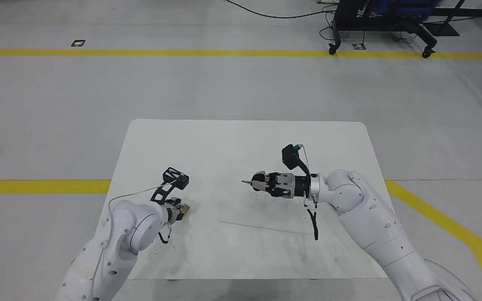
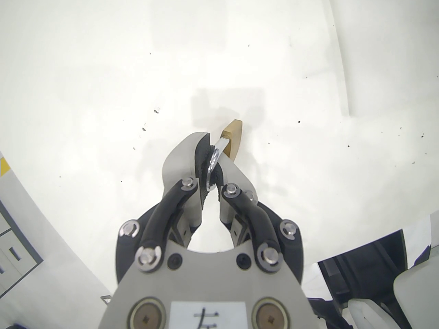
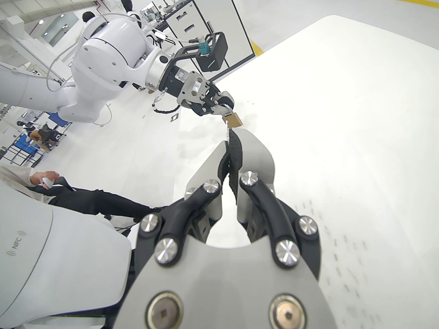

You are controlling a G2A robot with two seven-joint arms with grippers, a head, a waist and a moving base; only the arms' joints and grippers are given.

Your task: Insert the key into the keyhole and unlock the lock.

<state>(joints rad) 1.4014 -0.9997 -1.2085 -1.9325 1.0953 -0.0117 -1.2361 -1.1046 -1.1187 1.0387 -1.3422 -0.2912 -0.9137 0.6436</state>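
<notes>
— What is the lock like?

— The lock (image 2: 234,138) is small and gold-brown, with a silver loop (image 2: 212,167). It looks hard and smooth. I think it is a bit heavy for its size.

— Who has it?

— The left gripper (image 2: 214,150) is pinched tight on the loop. The body sticks out past the fingertips, over the left side of the table (image 1: 226,143). I think it can swing or twist if poked.

— And the key?

— The key (image 3: 227,129) is thin, hard metal. The right gripper (image 3: 230,140) is squeezed closed on its wide end. The tip points at the lock, but they are apart. The wide end looks best to hold for turning.
</notes>
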